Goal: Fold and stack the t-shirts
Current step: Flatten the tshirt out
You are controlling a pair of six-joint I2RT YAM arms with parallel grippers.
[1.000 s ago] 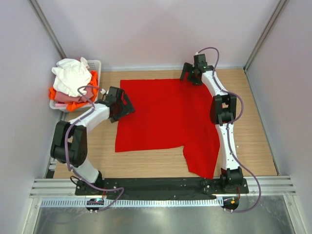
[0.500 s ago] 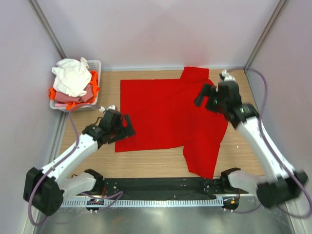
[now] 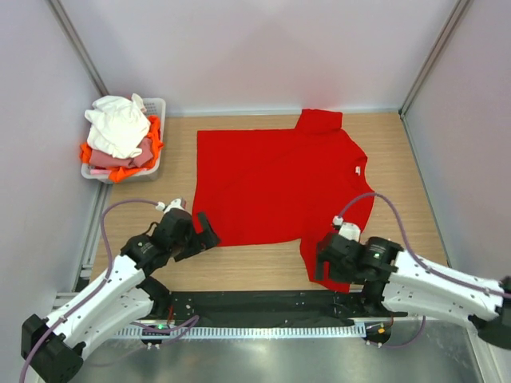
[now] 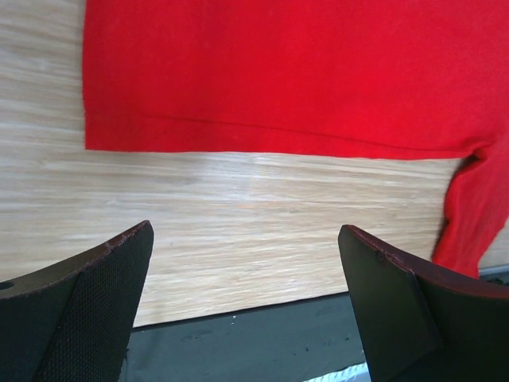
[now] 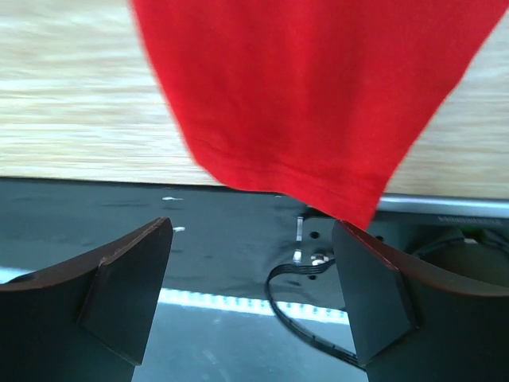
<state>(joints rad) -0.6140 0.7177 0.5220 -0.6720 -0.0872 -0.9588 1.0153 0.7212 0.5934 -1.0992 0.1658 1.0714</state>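
The red t-shirt [image 3: 275, 183] lies spread flat on the wooden table, hem to the left and collar to the right. One sleeve [image 3: 321, 121] points to the far edge. The other sleeve [image 3: 331, 259] reaches over the near edge. My left gripper [image 3: 205, 232] is open and empty by the shirt's near left corner; the left wrist view shows that edge of the shirt [image 4: 278, 72] ahead of the gripper [image 4: 245, 239]. My right gripper [image 3: 321, 265] is open and empty at the near sleeve, which hangs in front of it [image 5: 318, 87] in the right wrist view [image 5: 252, 231].
A white slotted basket [image 3: 156, 106] stands at the far left with white [image 3: 118, 125], pink [image 3: 108, 159] and orange [image 3: 152, 137] shirts piled in it. A black rail [image 3: 255, 302] runs along the table's near edge. Grey walls close in both sides.
Both arms have swung back from the shirt's far and left edges to the near edge. The right side of the shirt, folded over before, now lies opened out flat with its far sleeve showing.
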